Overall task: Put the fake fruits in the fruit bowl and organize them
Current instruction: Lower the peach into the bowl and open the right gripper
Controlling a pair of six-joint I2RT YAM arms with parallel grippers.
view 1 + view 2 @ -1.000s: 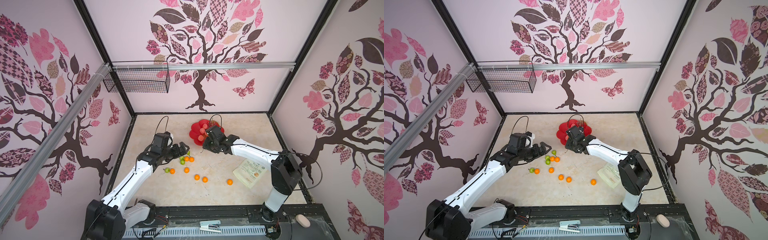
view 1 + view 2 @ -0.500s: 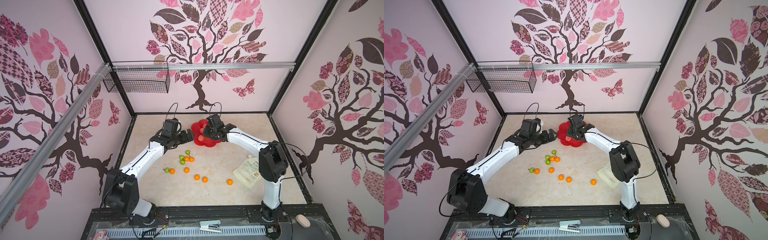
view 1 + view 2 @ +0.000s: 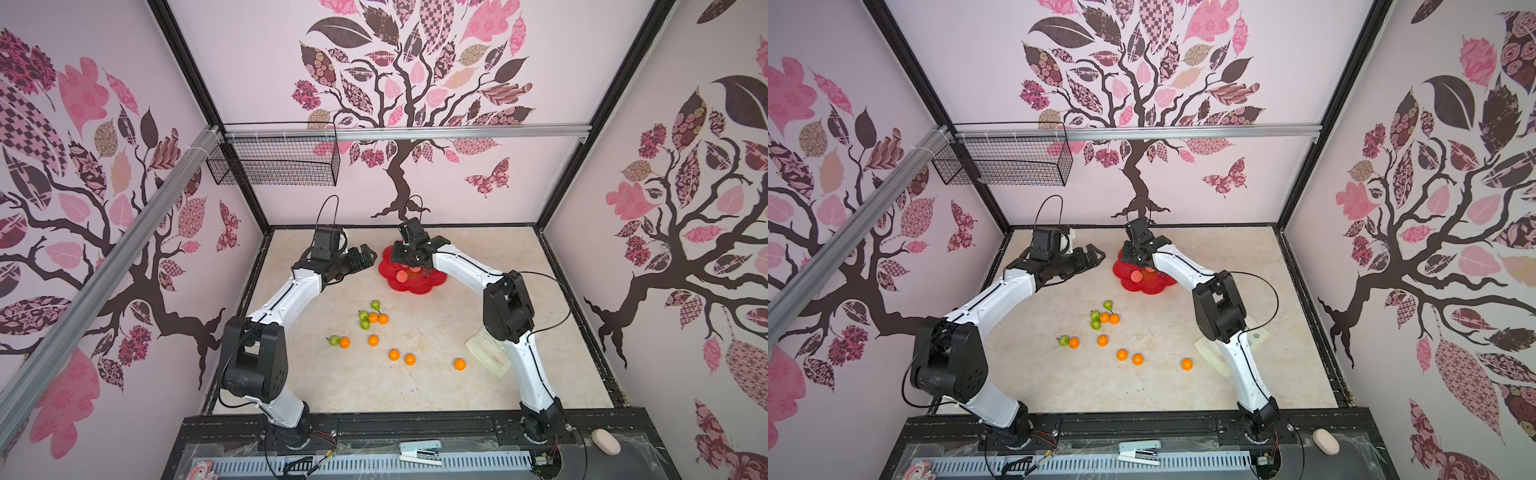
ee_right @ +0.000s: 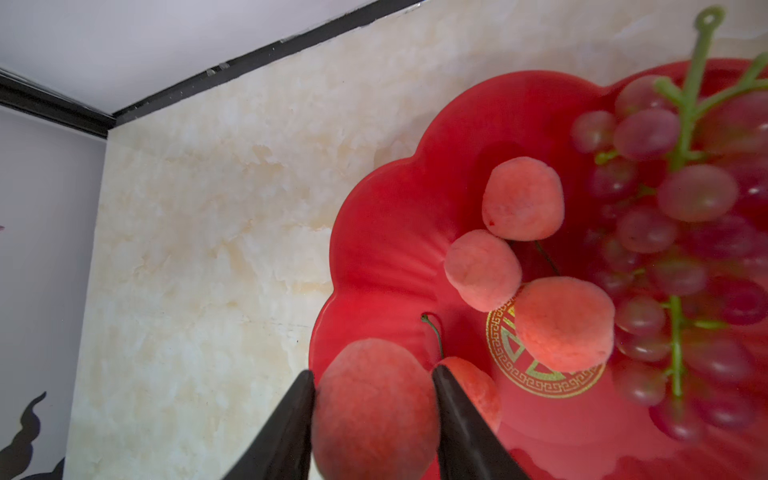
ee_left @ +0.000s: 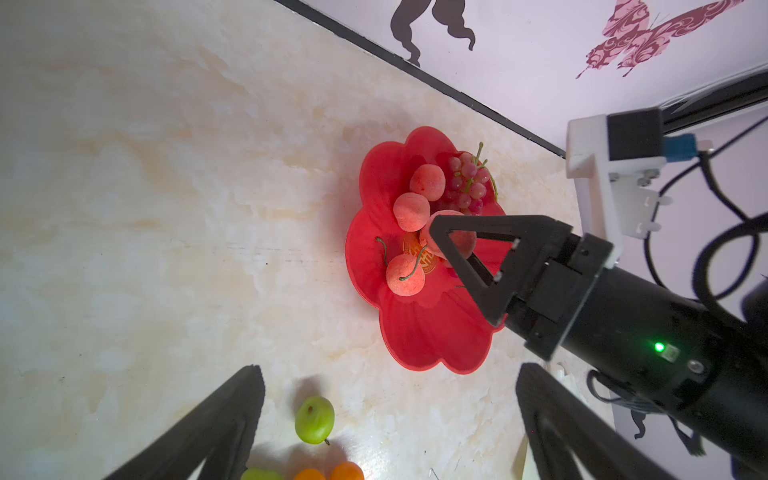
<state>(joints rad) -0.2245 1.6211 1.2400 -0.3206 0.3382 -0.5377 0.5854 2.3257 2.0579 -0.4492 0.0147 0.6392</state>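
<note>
Over the last second the left arm had swung up from the loose fruit at mid-table and stretched toward the far wall. The left gripper (image 3: 367,254) now hung just beside the bowl (image 3: 415,289), on its left in both top views. The right gripper (image 4: 372,374) had moved from the bowl's near edge to over its far left part.

The left gripper's jaws stood wide with nothing between them. In the left wrist view its fingers (image 5: 228,415) framed a green fruit and oranges on the table (image 5: 166,208) and the bowl's near edge.

The right gripper was closed on a peach (image 4: 374,411), with a finger pressed against each side of it. It held the peach over the bowl, out toward the rim, away from the gold emblem (image 4: 509,353). Whether that peach touched the dish could not be told.

Loose peaches (image 4: 523,198) lay in the bowl in a cluster running from the emblem toward the rim. The grapes (image 4: 681,232) lay just beside them. One more peach, with a green stem, showed partly behind a right finger.

Out on the table, well apart from the bowl, oranges (image 3: 394,355) and green fruits (image 3: 365,325) lay scattered. Several of them were bunched together on the side nearer the bowl. The pouch (image 3: 486,353) lay flat near the right arm, partly hidden by it.
</note>
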